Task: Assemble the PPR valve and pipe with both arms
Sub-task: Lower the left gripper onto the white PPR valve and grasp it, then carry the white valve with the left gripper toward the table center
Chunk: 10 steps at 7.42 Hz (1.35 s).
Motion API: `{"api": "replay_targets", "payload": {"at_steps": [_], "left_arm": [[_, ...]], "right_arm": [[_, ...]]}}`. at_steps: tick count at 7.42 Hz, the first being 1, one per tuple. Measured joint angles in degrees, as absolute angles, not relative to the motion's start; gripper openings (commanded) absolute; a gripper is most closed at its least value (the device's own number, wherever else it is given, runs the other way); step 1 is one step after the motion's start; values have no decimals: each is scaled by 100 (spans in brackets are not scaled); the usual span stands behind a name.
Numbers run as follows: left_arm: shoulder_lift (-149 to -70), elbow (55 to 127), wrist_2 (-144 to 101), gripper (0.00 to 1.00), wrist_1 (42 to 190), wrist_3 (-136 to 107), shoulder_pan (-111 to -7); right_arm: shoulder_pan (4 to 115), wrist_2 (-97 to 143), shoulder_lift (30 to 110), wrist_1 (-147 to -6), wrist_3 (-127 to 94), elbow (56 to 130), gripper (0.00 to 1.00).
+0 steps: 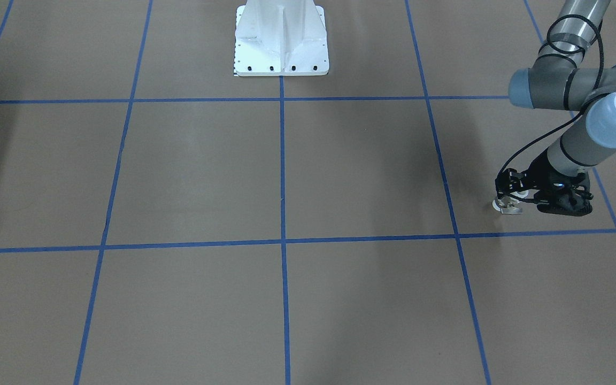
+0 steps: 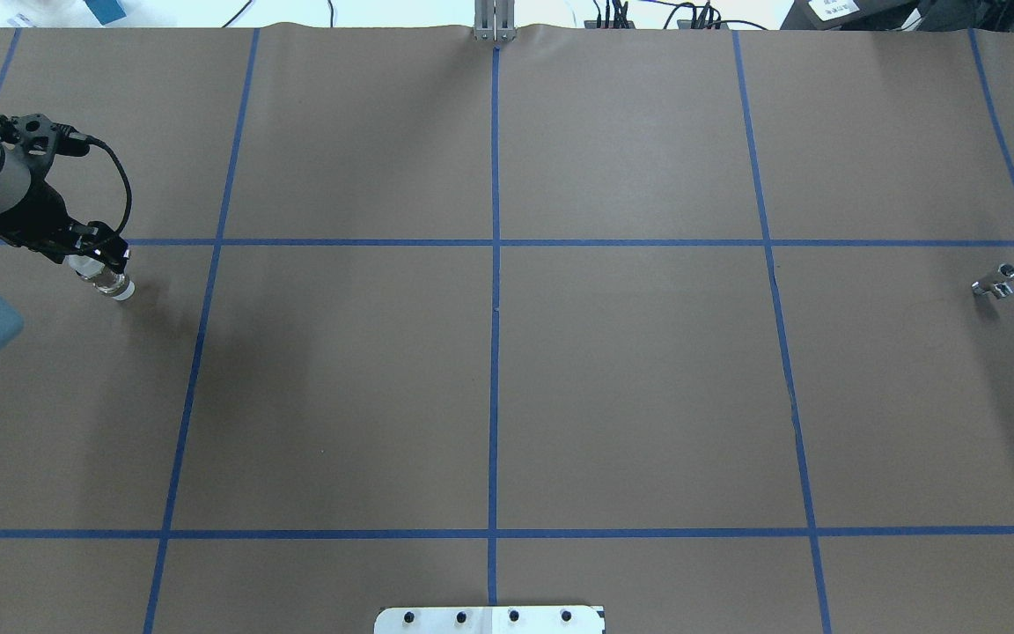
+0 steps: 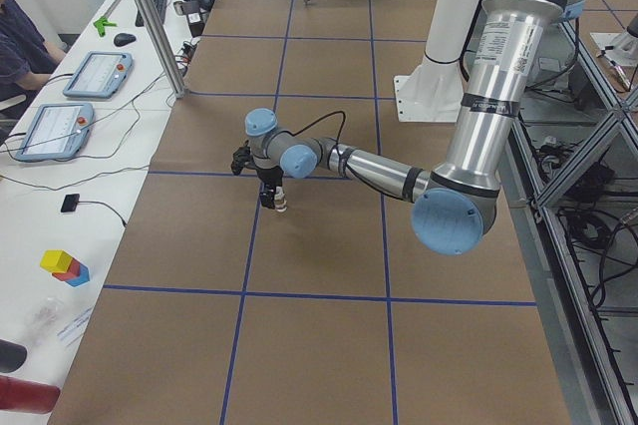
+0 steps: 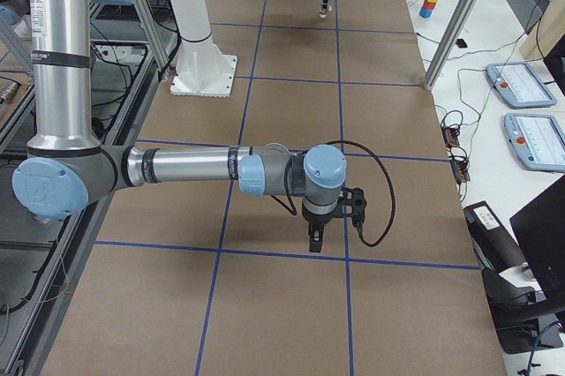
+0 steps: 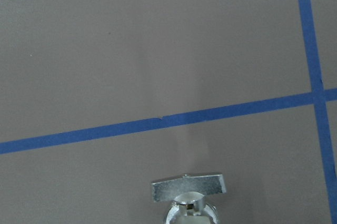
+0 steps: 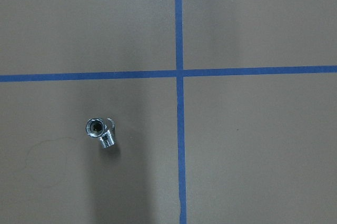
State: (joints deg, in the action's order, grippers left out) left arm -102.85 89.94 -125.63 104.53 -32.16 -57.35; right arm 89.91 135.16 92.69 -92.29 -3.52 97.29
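Note:
My left gripper [image 2: 95,267] is still wide open and closing around the PPR valve [image 2: 113,287], which stands on the brown table at the robot's far left. The valve's white collar points down and away from the gripper. In the front view the gripper [image 1: 509,199] and valve [image 1: 507,206] are at the right. The left wrist view shows the valve's flat lever [image 5: 188,188]. The pipe [image 2: 996,282] lies alone at the far right; it shows in the right wrist view [image 6: 101,132] with its dark bore up. My right gripper [image 4: 314,242] hovers over the table; I cannot tell whether it is open.
Blue tape lines [image 2: 495,242] divide the brown table into squares. The white base pedestal [image 1: 281,40] stands at the robot's edge. Tablets [image 4: 530,85] and cables lie on the white side bench beyond the table. A person [image 3: 15,36] sits there.

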Motion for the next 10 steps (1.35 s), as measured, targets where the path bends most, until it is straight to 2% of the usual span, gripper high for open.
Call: {"api": "replay_targets", "payload": {"at_steps": [1,2,5,7,8,10], "left_arm": [[-10264,9000,-12578,39,10435,-3226,-5725],[-10235,9021,-12590,2,10418,-3231,-5710],[-10114,9274,-12668,0,10268,-3263,-5667],[-10153,10115,-12808,0,9127,-3308,-5667],[-10329,10439,-12804,0,8587,-3447,-5654],[-10925,10588,-12778,0,8168,-4219,-5491]], "right_arm": [[8991,13525,9264,-9228,-351,9727,100],[8991,13526,9259,-9229,-352,9721,100],[9002,13536,9262,-9228,-348,9712,100],[9008,13553,9254,-9223,-345,9736,100],[9004,13554,9239,-9225,-348,9768,100],[8830,13489,9051,-9425,-466,9920,100]]}}
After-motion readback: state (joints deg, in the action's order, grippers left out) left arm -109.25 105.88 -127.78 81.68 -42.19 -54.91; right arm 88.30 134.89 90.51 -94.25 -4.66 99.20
